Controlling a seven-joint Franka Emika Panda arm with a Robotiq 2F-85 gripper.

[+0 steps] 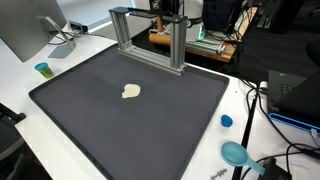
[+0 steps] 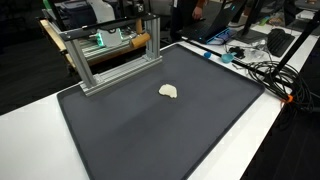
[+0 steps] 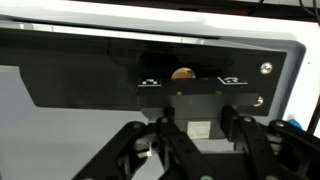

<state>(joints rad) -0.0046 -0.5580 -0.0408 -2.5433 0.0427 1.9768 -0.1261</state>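
A small pale beige lump [image 1: 131, 91] lies alone on the dark grey mat [image 1: 150, 135]; it shows in both exterior views, near the mat's middle [image 2: 169, 91]. Both exterior views show parts of the arm at the top. In the wrist view my gripper [image 3: 200, 115] comes up from the bottom edge, its two dark fingers [image 3: 170, 125] partly apart with a black object gripped between them. The lump [image 3: 182, 73] does not show in the wrist view. The wrist view is dim, and the fingers' lower links are cut off by the frame edge.
An aluminium frame [image 1: 150, 40] stands at the mat's far edge [image 2: 110, 55]. On the white table [image 1: 90, 45] are a small blue cup [image 1: 43, 69], a blue cap [image 1: 227, 121], a teal scoop-like thing [image 1: 236, 153], a monitor [image 1: 30, 30] and cables [image 2: 265, 75].
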